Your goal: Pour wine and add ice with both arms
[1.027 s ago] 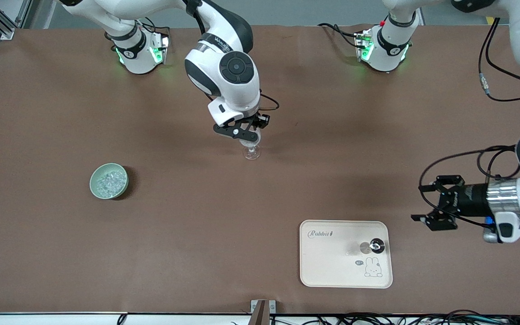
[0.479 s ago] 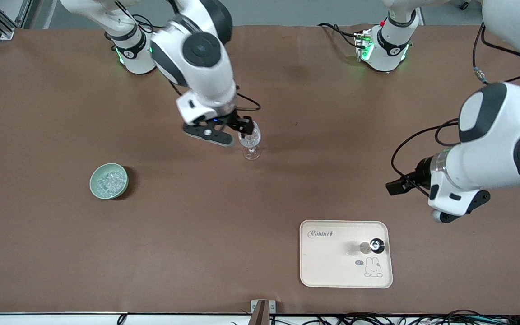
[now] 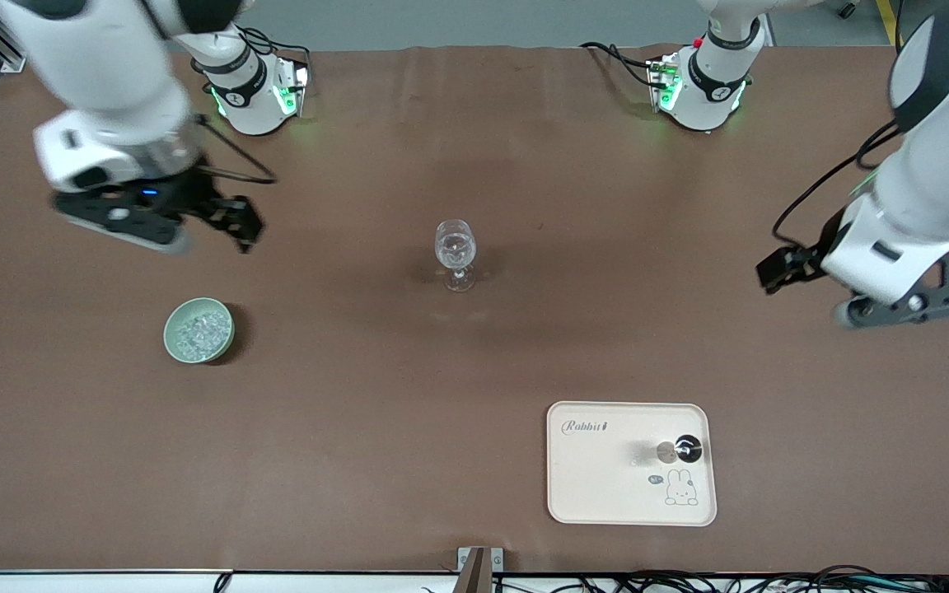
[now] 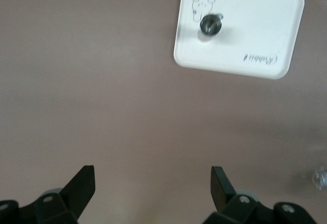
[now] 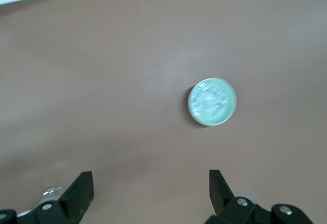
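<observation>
Both grippers, fingers spread and empty, have pulled away: right gripper (image 3: 231,222) off the glass (image 3: 455,249) toward its ten o'clock, left gripper (image 3: 775,268) up near three, so the round looks finished.

Two arms, glossy white shells with rounded segments.

Right arm (image 3: 104,91): white casing, black joint band, small blue light on the wrist block, black cable looped beside it. Right gripper (image 3: 231,224): black, two fingers; in the right wrist view its fingers (image 5: 82,191) are black wedges with silver screws at their roots.

Left arm (image 3: 932,165): white casing, dark grey panel on the upper segment, black cable trailing along it, grey bar with screws under the wrist. Left gripper (image 3: 775,268): black; fingers (image 4: 82,185) matching wedges, silver screws.

Bases (image 3: 701,82): white, black ring, green lights, black cabling.
</observation>
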